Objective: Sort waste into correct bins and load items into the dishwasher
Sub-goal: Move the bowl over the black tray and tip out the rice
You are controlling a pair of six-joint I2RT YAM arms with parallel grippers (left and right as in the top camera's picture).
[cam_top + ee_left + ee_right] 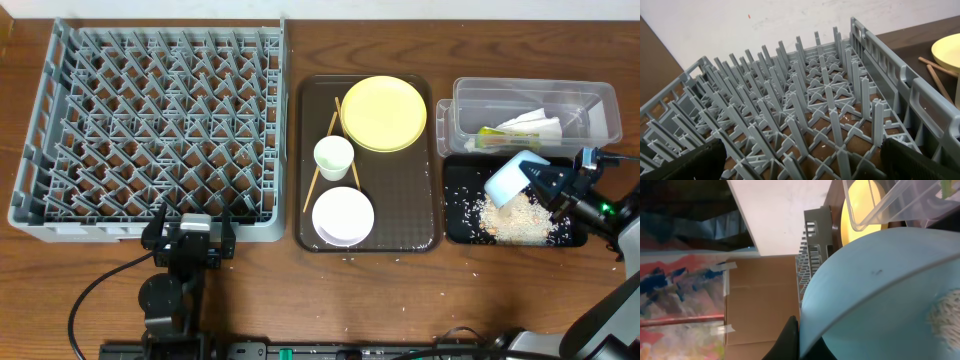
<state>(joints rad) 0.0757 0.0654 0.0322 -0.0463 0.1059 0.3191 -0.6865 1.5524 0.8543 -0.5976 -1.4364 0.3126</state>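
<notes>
The right gripper (543, 183) grips the blue bowl (510, 180), tilted above rice (518, 222) in the black tray (458, 228), while the left gripper (192, 234) sits spread and empty at the near edge of the rack (60, 120).

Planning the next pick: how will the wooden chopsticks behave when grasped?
The chopsticks look thin and stiff, probably light. Lying flat on the brown tray, they may roll. Pulling one might nudge the adjoining white cup.
</notes>
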